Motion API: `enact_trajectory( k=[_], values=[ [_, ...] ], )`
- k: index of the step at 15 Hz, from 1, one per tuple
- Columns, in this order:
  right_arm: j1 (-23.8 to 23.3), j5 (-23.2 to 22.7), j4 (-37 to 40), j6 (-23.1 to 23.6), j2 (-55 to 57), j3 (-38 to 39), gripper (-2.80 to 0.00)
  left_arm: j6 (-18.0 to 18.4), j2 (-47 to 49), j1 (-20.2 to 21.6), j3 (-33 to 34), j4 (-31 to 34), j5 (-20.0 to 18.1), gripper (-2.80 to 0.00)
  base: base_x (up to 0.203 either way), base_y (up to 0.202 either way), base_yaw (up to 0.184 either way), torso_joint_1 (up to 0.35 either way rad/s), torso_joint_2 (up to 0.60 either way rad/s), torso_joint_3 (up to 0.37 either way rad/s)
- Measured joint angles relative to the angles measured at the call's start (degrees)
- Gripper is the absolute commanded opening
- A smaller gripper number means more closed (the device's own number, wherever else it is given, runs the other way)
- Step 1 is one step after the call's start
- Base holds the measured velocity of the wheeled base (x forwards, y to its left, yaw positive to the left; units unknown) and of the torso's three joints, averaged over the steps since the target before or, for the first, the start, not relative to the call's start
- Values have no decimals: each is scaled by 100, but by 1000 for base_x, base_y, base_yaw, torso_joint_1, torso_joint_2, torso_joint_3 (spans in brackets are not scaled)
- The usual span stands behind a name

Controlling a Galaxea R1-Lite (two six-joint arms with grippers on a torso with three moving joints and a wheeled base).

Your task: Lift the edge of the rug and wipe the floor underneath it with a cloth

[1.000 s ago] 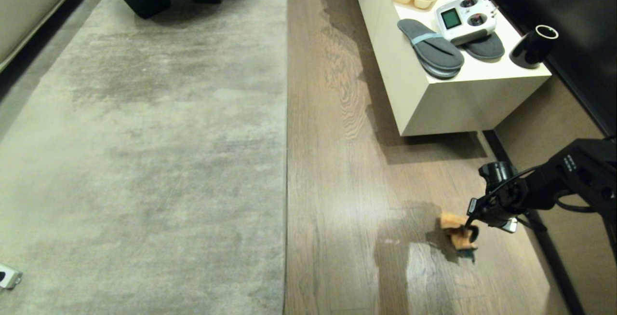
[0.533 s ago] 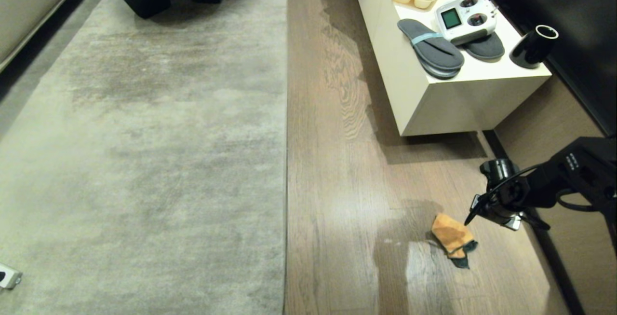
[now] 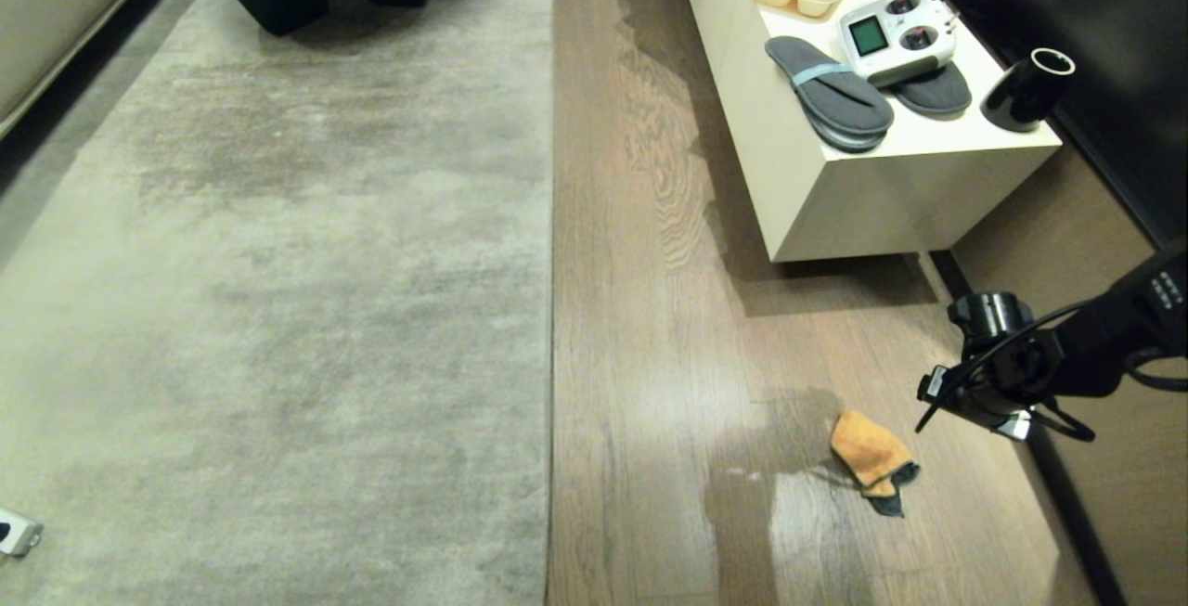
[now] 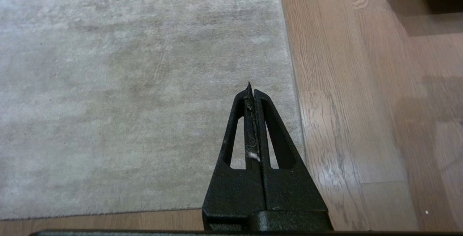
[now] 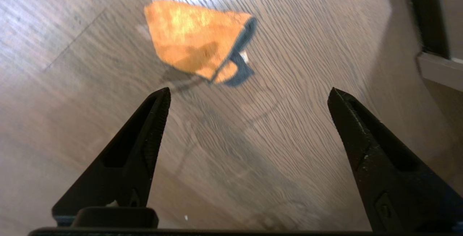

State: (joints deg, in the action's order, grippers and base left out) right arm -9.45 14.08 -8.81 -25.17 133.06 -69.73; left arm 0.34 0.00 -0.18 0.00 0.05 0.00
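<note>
Head view: cloth (image 3: 870, 460), crumpled orange terry with a dark edge, lies on the floor (image 3: 650, 355), well apart from the flat rug edge (image 3: 551, 309). Right gripper (image 5: 249, 97) spread empty above it; left gripper (image 4: 251, 90) clenched, empty.

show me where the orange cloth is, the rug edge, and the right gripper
cloth (image 3: 868, 453), head view, middle of its orange part.
rug edge (image 3: 551, 309), head view, border along the floor.
right gripper (image 5: 249, 95), right wrist view, midway between its open jaws.
</note>
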Motion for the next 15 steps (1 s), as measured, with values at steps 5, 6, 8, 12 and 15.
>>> enact_trajectory(
  k=[5, 6, 8, 12, 15],
  values=[
    [50, -13, -256, 62, -1029, 1209, -280, -1, 0, -2, 0, 0, 0, -280, 0, 0, 0, 0, 0, 0],
    [76, -22, -328, 89, -1233, 1453, -280, 1, 0, 0, 0, -1, 0, -280, 0, 0, 0, 0, 0, 0],
    [129, -24, -435, 197, -1669, 1886, -280, 1, 0, 0, 0, 0, 0, -280, 0, 0, 0, 0, 0, 0],
    [185, -22, -834, 611, -2636, 2704, -280, -1, 0, 0, 0, 0, 0, -280, 0, 0, 0, 0, 0, 0],
    [230, -28, -1300, 1094, -3501, 3342, -280, 1, 0, 0, 0, -2, 0, -280, 0, 0, 0, 0, 0, 0]
  ],
)
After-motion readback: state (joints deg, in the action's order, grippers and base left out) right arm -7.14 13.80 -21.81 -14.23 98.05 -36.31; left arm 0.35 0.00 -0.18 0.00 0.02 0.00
